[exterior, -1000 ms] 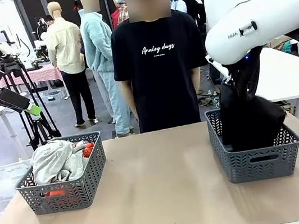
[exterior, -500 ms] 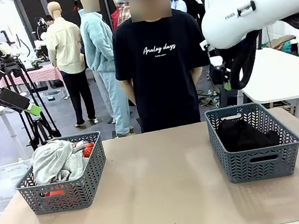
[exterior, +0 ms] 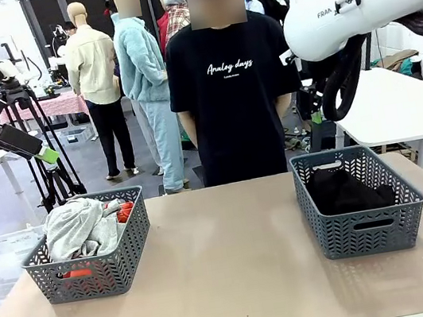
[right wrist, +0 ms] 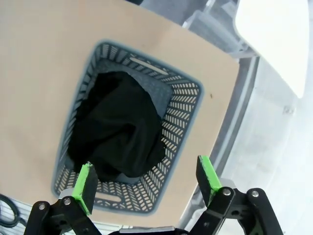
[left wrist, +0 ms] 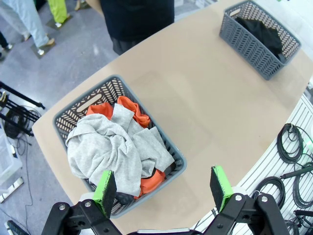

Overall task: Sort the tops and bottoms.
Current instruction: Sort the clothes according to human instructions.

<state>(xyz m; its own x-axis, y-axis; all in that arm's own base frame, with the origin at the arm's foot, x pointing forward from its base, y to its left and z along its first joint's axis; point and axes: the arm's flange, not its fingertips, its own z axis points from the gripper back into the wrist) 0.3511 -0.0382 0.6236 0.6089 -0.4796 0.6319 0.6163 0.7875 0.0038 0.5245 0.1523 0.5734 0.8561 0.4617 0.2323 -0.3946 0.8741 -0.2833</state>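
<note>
Risk on the left side: sweatshirt (exterior: 79,224) heaped above the rim of the left basket (exterior: 93,274), orange-red shirt (exterior: 124,212) wedged beneath and beside it, a dark garment edge at the near corner in the left wrist view, probably the dark grey T-shirt, not confirmable. Likely failure if another top is added or the pile is nudged: a sleeve spilling over the wall onto the table (exterior: 230,276). Left gripper (left wrist: 163,186) raised well above that basket, jaws fully apart, green pads bare, holding nothing, touching nothing. Centre of table bare; person (exterior: 232,83) standing at the far edge, hands behind the back, clear of both baskets. Risk on the right side: black bottoms (exterior: 347,189) lying loosely bunched inside the right basket (exterior: 364,235), below the rim but piled toward one end; possible snag of a fold on a finger should the arm descend again without clearance. Right gripper (right wrist: 148,182) held high over that basket, jaws spread wide, empty, well apart from fabric and basket wall. Sorting apparently complete by present layout: tops left, bottoms right.
</note>
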